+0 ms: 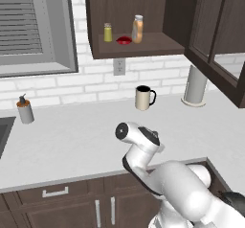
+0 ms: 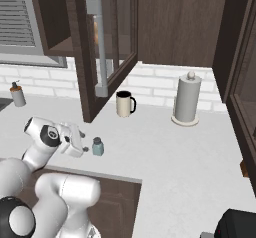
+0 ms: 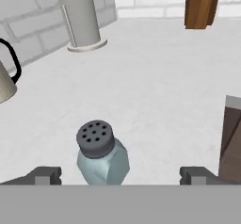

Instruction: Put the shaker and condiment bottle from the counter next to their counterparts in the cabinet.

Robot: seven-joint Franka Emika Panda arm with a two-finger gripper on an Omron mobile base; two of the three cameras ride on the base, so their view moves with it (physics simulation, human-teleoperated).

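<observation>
The gripper point(image 3: 120, 173) is held open low over the counter point(image 3: 155, 100), its two finger tips spread wide, and the blue-grey shaker point(image 3: 100, 152) is seen upright on the counter between them, nearer one tip, touched by neither. Farther back, a mug point(image 2: 125, 103) and a paper towel holder point(image 2: 187, 101) are stood near the brick wall. Highest and farthest, in the open cabinet point(image 1: 143, 45), the orange condiment bottle point(image 1: 138, 29) is set on the shelf just beside the low red item point(image 1: 124, 40), with the yellow-green shaker point(image 1: 108, 32) next along.
</observation>
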